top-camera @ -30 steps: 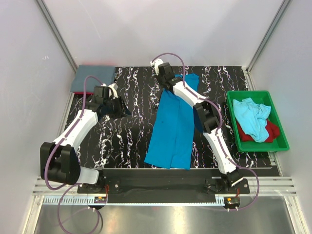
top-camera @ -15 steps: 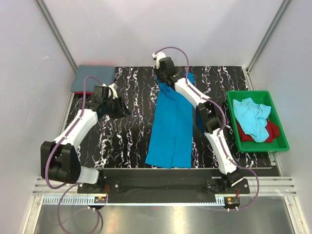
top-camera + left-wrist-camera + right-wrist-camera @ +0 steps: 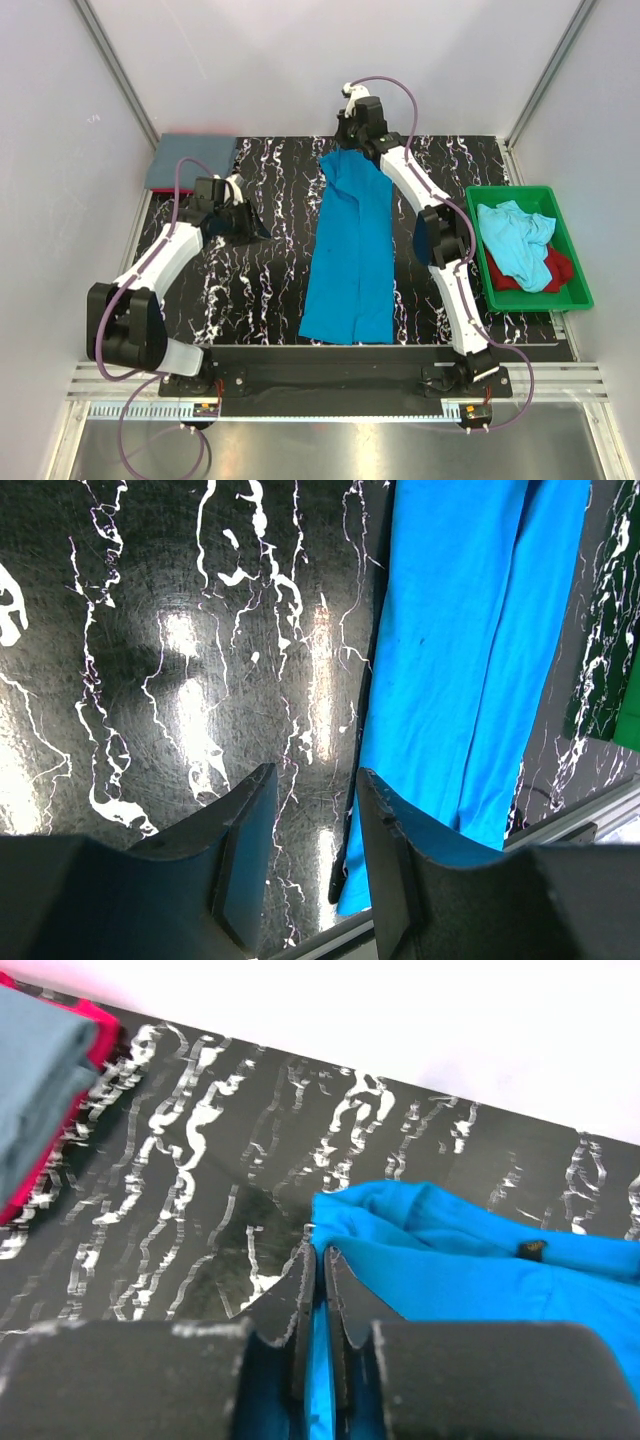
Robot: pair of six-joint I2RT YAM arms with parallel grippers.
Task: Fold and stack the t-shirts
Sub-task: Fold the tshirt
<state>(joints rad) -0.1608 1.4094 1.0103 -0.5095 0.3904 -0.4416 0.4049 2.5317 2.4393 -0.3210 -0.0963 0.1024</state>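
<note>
From above, we see the turquoise shirt lying as a long folded strip down the middle of the black marbled table. Its far end is at the right gripper, which reaches out to the back edge. The left gripper hangs over bare table, well to the left of the strip. A folded grey shirt sits in the far left corner. On the right, a green tray holds a crumpled aqua shirt on top of a red shirt.

In the left wrist view, the left gripper has its jaws parted with nothing between them, only table below. The turquoise shirt runs alongside to the right.

In the right wrist view, the right gripper has its fingers pressed almost together, pinching the turquoise shirt at its far corner. The grey shirt lies at the left with red cloth showing beneath it.
</note>
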